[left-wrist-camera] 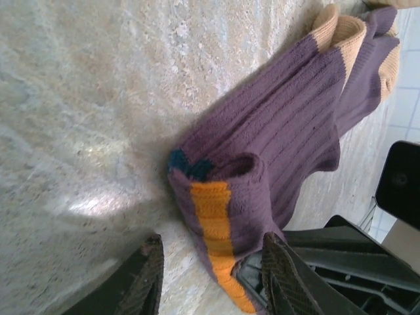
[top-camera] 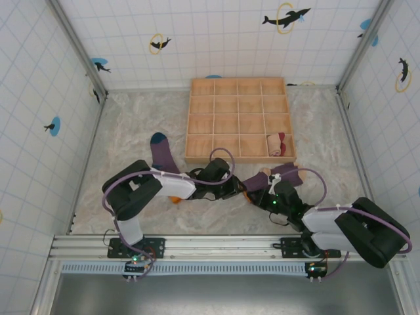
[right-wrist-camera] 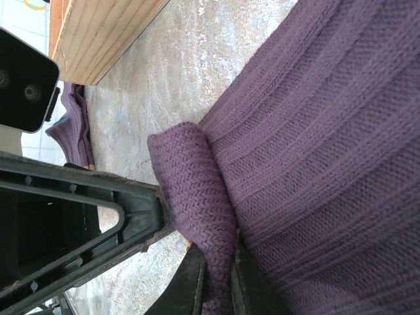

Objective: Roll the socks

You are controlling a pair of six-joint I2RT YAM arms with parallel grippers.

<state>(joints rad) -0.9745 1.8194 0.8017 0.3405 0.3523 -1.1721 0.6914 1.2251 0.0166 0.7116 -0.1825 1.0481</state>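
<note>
A purple ribbed knit sock with tan patches [left-wrist-camera: 282,131] lies stretched on the worktop before the wooden tray [top-camera: 197,118], its near end curled into a short roll [left-wrist-camera: 223,197] showing an orange band and some teal. A purple knit sock with teal toe [top-camera: 162,156] lies flat left of the tray. A tan sock with dark-red stripes [top-camera: 276,144] sits bundled in the tray's near-right compartment.

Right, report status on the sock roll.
Left hand open astride the rolled end. Right hand shut on fold of purple sock. Teal-toed sock lies left of wooden tray.
</note>
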